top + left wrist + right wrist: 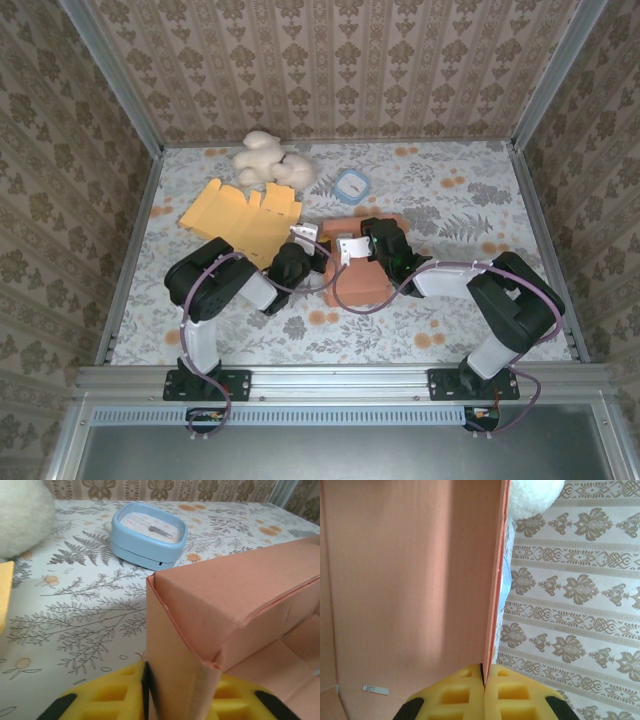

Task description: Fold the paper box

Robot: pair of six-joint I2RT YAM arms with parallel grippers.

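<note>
The salmon-coloured paper box (362,282) sits near the middle of the table (455,210), partly erected, with at least one wall standing and its floor panel showing. In the left wrist view the box (235,595) presents a doubled-over top wall and an upright corner edge. In the right wrist view the box (410,580) shows a broad inner face with a small white label (375,690) low on it.

The left end effector (303,243) is at the box's left side. Its yellow pads (147,690) are closed narrow on the upright wall at that corner. The right end effector (350,248) is at the box's rear portion. Its yellow pads (484,680) pinch the thin edge of a standing wall, with no gap visible.

Behind the box stands a light blue dial unit (352,186) (147,532), apart from the box. A flat yellow cardboard blank (240,215) (4,590) lies to the left. A white plush toy (268,160) (22,515) (532,495) rests at the back, just beside the blank.
</note>
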